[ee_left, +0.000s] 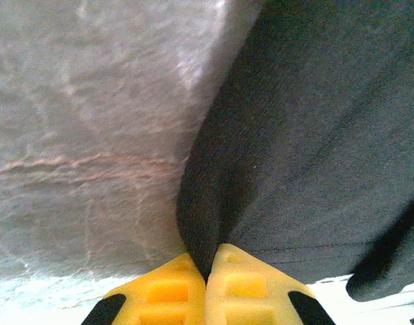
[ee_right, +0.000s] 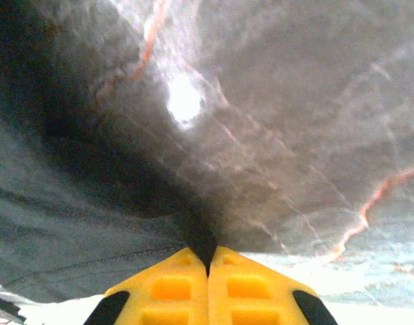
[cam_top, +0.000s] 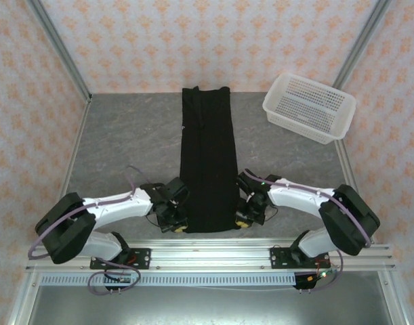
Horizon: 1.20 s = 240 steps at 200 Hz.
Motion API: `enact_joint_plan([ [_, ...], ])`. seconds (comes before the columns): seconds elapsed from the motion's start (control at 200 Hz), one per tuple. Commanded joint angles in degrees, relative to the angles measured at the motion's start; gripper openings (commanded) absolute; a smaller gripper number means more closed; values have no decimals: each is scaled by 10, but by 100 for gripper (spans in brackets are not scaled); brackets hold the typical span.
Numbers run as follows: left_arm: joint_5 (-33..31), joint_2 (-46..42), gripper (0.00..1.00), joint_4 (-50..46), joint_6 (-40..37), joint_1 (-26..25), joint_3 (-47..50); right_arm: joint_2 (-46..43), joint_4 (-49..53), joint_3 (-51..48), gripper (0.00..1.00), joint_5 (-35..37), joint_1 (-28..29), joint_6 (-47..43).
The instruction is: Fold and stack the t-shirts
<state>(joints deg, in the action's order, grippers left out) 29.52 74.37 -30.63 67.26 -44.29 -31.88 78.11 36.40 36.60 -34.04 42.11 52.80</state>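
So the t-shirt [cam_top: 208, 159] is lying down the middle of the table [cam_top: 125, 142] as a long black strip, with its near end by the arm bases. My left fingers [ee_left: 207, 288] are pinching the near-left corner of the hem and my right fingers [ee_right: 208, 274] the near-right one, both clamped on cloth. Looks like the end-to-end fold is up. Next I'd want to lift both corners evenly and carry them toward the far end so nothing skews. The basket [cam_top: 308, 107] sits far right, well apart.
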Motion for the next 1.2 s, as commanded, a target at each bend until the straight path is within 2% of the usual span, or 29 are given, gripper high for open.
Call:
enact_joint_plan([
  [0.0, 16, -41, 0, -3, 39, -12, 32, -45, 24, -12, 0, -9, 5, 44],
  [0.315, -7, -135, 0, -23, 76, -14, 34, -78, 57, 19, 0, -16, 5, 53],
  [0.605, -135, -148, 0, -85, 89, -6, -84, -85, 123, 112, 0, 69, 2, 73],
  [0.826, -173, -106, 0, -102, 47, 45, -177, -51, 152, 196, 0, 113, -36, 47],
  [1.196, -176, 30, 0, -89, -37, 146, -316, 110, 164, 401, 0, 133, -109, -43],
])
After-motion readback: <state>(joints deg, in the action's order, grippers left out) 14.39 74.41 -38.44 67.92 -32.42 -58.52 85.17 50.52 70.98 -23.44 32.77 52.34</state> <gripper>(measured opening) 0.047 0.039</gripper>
